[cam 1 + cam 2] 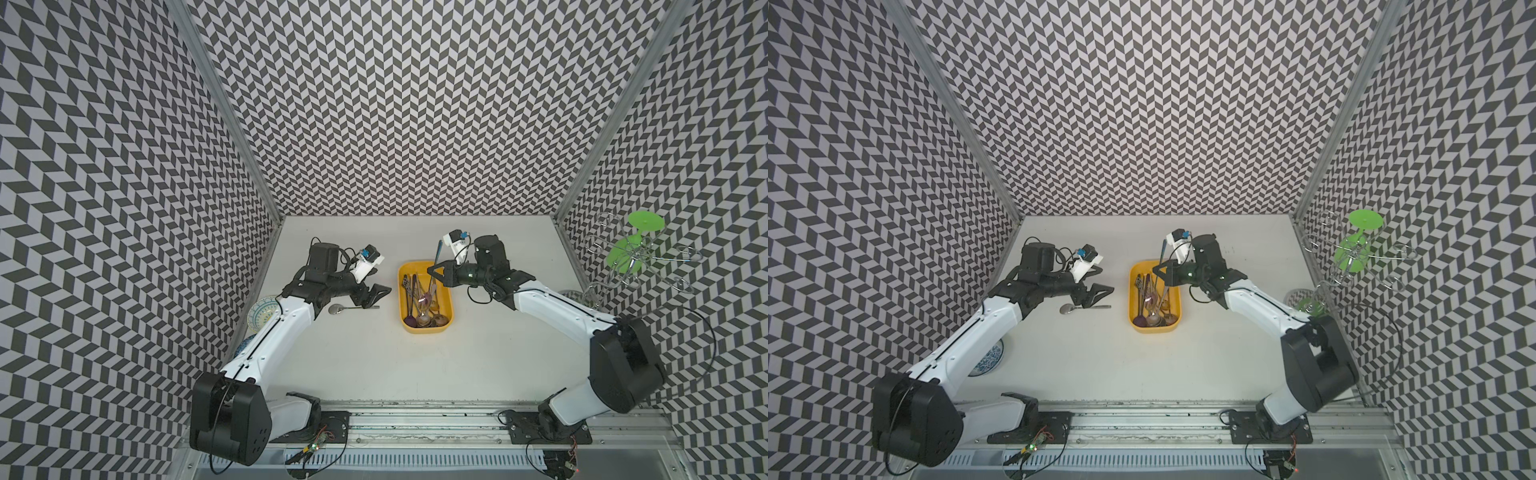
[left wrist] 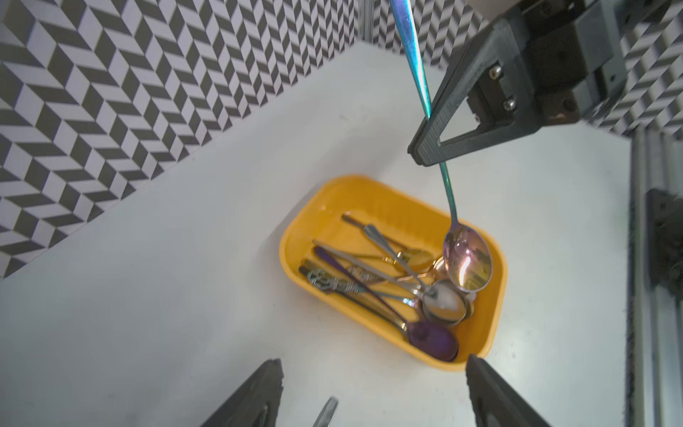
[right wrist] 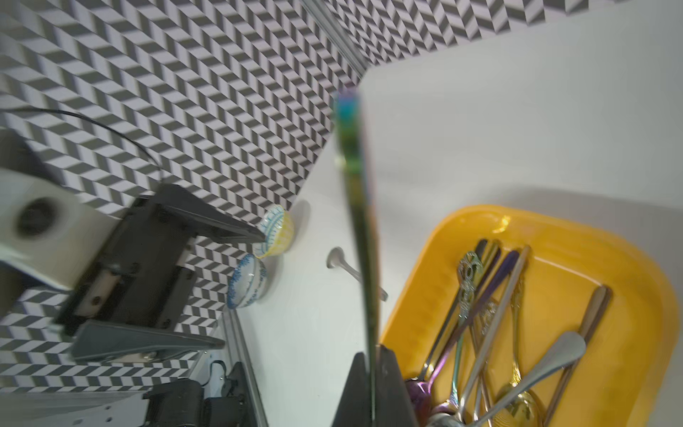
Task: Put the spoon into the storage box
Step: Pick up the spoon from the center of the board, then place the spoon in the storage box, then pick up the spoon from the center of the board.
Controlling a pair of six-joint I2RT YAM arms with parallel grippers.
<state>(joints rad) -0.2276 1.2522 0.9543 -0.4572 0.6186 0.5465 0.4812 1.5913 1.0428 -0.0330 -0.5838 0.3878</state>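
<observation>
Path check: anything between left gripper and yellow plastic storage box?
No: bare white table in the left wrist view; silver metal spoon lies under left gripper.

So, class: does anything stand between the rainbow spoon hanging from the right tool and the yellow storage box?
Nothing visible does. The right tool grips the rainbow spoon by its handle, bowl down, over the storage box. Only the spoons lying inside are beneath it, so the drop looks clear.
</observation>
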